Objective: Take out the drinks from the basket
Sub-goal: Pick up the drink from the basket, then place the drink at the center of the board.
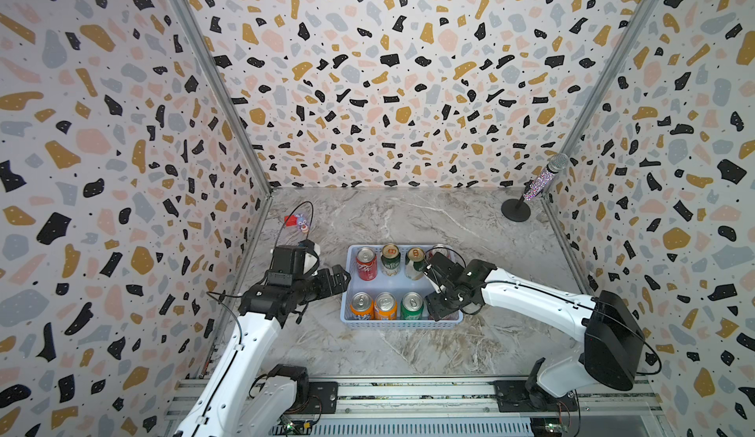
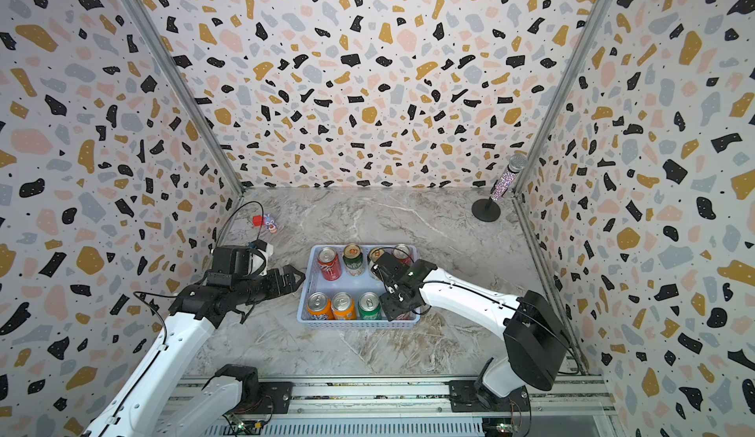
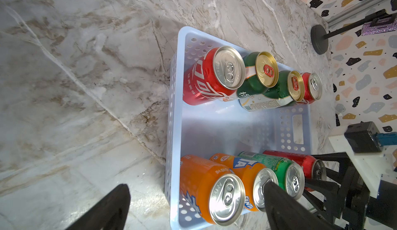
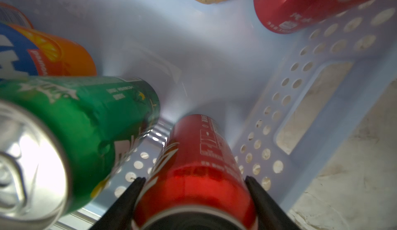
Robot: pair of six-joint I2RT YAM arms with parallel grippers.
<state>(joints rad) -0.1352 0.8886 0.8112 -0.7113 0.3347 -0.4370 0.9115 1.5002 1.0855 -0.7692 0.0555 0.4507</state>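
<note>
Fingers (image 4: 126, 198) of my right gripper (image 4: 193, 177) are clasping the basket's (image 4: 322, 52) corner red can (image 4: 193, 153), something both top views are hiding; left gripper (image 3: 194, 183) is gaping.

Count: eight drinks (image 1: 365, 265), one basket (image 1: 402, 324).
Three red cans (image 3: 206, 82) (image 3: 306, 85) (image 3: 298, 161), two orange cans (image 3: 197, 183) (image 3: 242, 168), one bright green can (image 3: 272, 164), two dark green-and-white cans (image 3: 250, 72) (image 3: 277, 91); one microphone (image 1: 545, 177), one small toy (image 1: 300, 222).

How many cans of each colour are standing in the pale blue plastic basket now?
Red aluminium cans: 3
Orange aluminium cans: 2
Bright green aluminium can: 1
Dark green-and-white aluminium cans: 2
Total: 8 cans in the pale blue perforated plastic basket
</note>
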